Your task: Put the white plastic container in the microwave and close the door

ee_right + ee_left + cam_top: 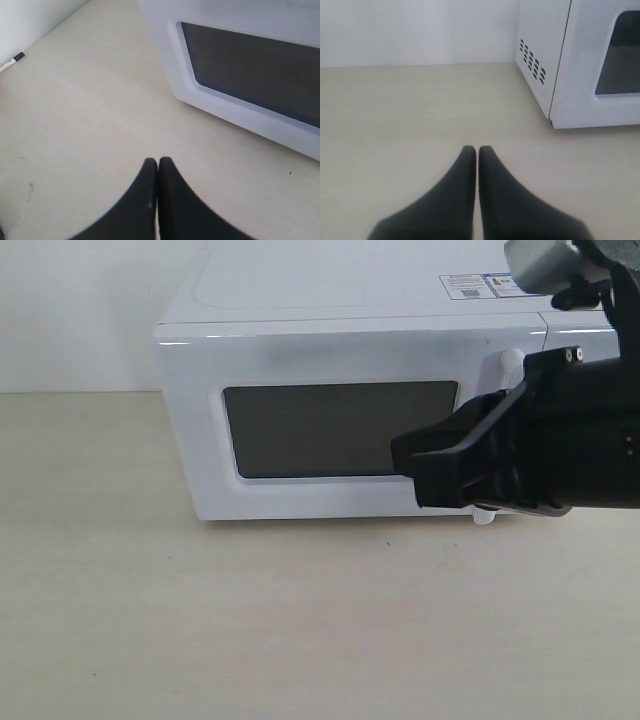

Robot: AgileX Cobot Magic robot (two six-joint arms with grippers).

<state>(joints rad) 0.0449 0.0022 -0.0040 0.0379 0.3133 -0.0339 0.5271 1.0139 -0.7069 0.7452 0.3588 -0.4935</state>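
Note:
The white microwave (330,320) stands at the back of the table with its door (340,430) shut, dark window facing me. The ends of the door's vertical white handle (510,362) show above and below my right arm. My right gripper (410,465) hangs shut and empty just in front of the window's right part. In the right wrist view its fingertips (158,161) meet over bare table near the door (250,65). My left gripper (478,149) is shut and empty above the table, off the microwave's (580,75) vented side. The white plastic container is out of view.
A pale wooden table (300,620) stretches in front of the microwave. A black-capped pen (12,61) lies by the white wall. A label sticker (480,285) sits on the microwave's top.

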